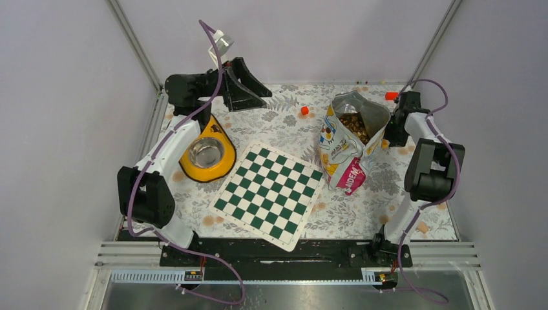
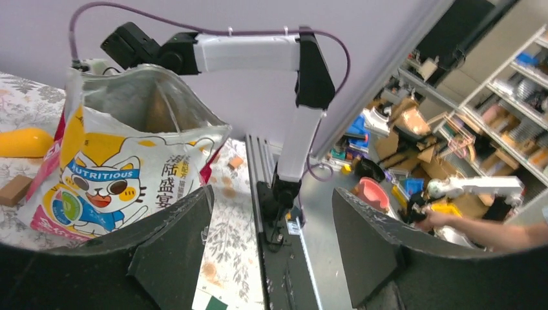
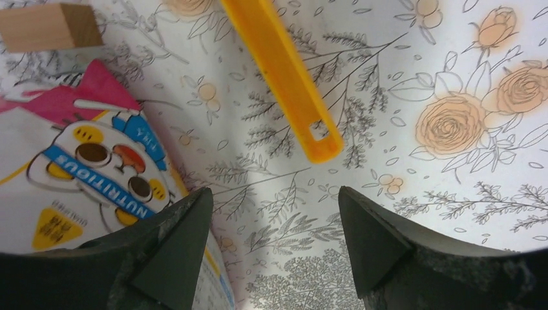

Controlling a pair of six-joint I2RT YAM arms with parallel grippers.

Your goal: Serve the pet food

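the left arm [image 1: 161, 152] goes up from the near left corner, bends at the elbow and reaches to the far side of the surface [image 1: 284, 126]. its wrist turns to the right, so the left jaws are up in the air and look sideways across the surface at the bag [image 2: 116, 174]. the left jaws are apart and there is nothing between them.

under that arm sits a yellow bowl [image 1: 207, 155] with a shiny metal inside. next to it, in the middle, lies a green and white checker mat [image 1: 268, 194]. a small red thing [image 1: 304, 110] lies on the surface past the mat.

right of the mat stands the bag with a cartoon cat on it. its top is open and the pet food [image 1: 354, 126] is inside, a brown heap.

the right arm [image 1: 426, 161] goes up from the near right corner, folds at the elbow and reaches to just beside the bag's right side. the right jaws point down at the flower-print surface. they are apart and hold nothing. below them, apart from them, lies a long yellow stick [image 3: 284, 77] with a little hole at its end. a wooden block [image 3: 48, 26] lies near the bag.
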